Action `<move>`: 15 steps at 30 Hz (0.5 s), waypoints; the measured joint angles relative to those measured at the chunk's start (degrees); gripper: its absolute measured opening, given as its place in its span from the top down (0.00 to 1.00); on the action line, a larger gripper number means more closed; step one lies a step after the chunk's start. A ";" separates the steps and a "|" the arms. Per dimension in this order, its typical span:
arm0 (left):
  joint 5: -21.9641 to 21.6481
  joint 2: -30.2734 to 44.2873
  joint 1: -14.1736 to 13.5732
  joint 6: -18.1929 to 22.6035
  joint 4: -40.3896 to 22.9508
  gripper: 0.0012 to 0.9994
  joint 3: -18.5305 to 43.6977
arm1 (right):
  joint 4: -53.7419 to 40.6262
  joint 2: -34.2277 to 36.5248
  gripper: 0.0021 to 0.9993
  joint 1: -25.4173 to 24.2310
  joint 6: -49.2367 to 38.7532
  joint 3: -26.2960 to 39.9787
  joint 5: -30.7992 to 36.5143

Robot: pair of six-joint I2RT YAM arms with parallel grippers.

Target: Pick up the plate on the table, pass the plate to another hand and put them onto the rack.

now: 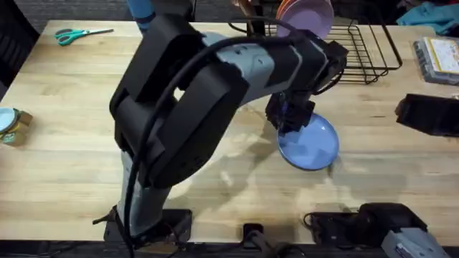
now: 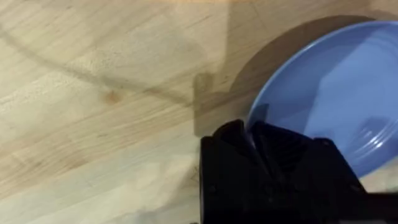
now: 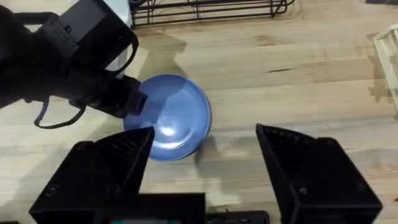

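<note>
The light blue plate (image 1: 312, 143) is right of the table's (image 1: 64, 165) middle, in front of the rack (image 1: 369, 46). My left arm reaches across, and my left gripper (image 1: 290, 123) is shut on the plate's left rim. In the left wrist view the black fingers (image 2: 273, 152) pinch the rim of the plate (image 2: 339, 99), which casts a wide shadow on the wood as if raised on that side. The right wrist view shows the plate (image 3: 174, 121) and the left gripper (image 3: 127, 102) ahead of my right gripper (image 3: 205, 137), which is open and apart from them.
A lilac plate (image 1: 310, 16) and an orange plate (image 1: 285, 8) stand in the black wire rack. Scissors (image 1: 80, 34) lie at the far left. A small tin (image 1: 11, 123) sits at the left edge. A clear box (image 1: 437, 57) lies at the right, and my right gripper is held above the table there.
</note>
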 joint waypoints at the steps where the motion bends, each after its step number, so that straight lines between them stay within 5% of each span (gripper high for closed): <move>1: 0.03 0.02 -0.04 0.02 -0.33 0.96 0.23 | 0.00 0.00 0.01 0.00 0.02 0.00 0.00; 15: 0.39 2.27 1.36 1.24 -11.70 0.96 12.50 | -0.02 0.00 0.01 0.00 0.01 0.00 0.22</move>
